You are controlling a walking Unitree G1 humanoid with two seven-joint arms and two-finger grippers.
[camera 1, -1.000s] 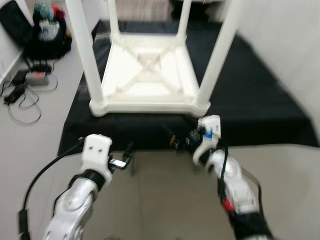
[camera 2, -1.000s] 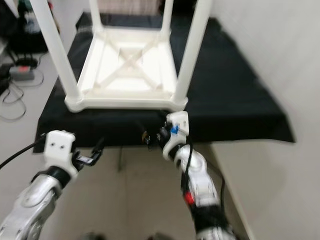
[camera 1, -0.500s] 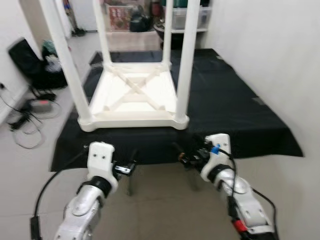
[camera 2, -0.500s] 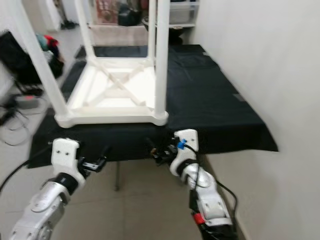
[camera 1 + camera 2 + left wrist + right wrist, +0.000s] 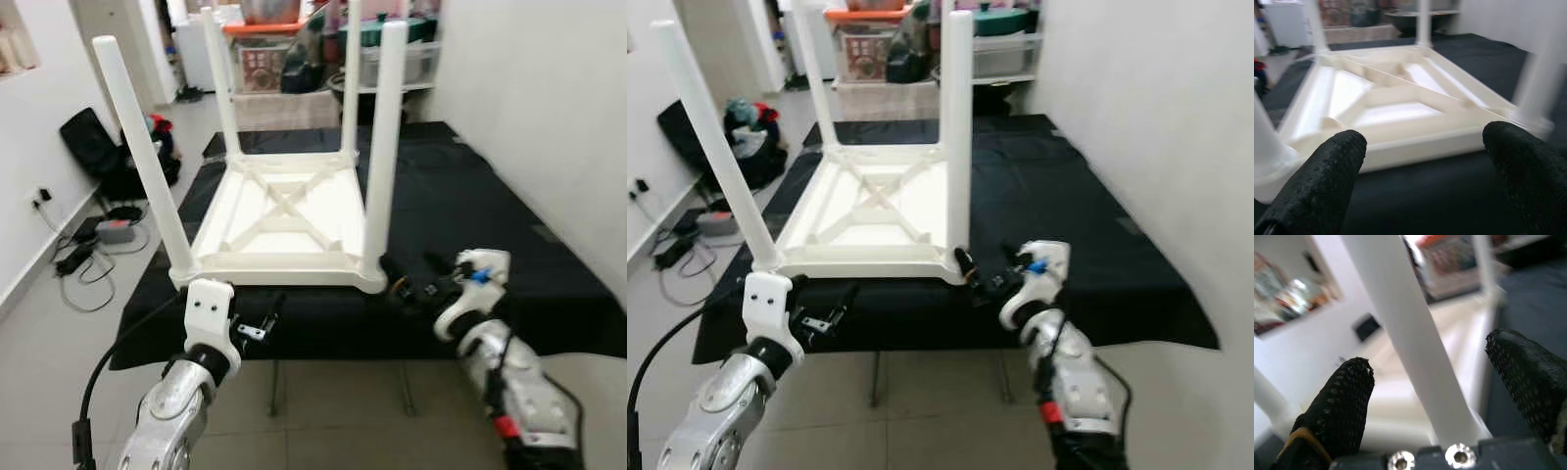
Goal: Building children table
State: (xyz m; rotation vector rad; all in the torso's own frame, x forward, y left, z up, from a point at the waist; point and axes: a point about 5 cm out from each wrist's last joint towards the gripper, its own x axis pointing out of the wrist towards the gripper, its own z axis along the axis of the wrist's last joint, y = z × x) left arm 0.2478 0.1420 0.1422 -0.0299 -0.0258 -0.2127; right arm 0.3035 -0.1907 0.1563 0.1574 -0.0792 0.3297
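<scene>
With the right gripper (image 5: 1425, 396) wide open just short of the near leg (image 5: 380, 147), it should close squarely low down, while the left gripper (image 5: 1420, 171) gapes empty before the upturned table (image 5: 279, 220).

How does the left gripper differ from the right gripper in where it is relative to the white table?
The left gripper hangs before the near edge of the upturned table, short of it; the right gripper is at the near right leg. The left one has no table part between its fingers; the right one's fingers are just short of that leg without touching it. Both are open and point toward the table, which lies on the black cloth.
</scene>
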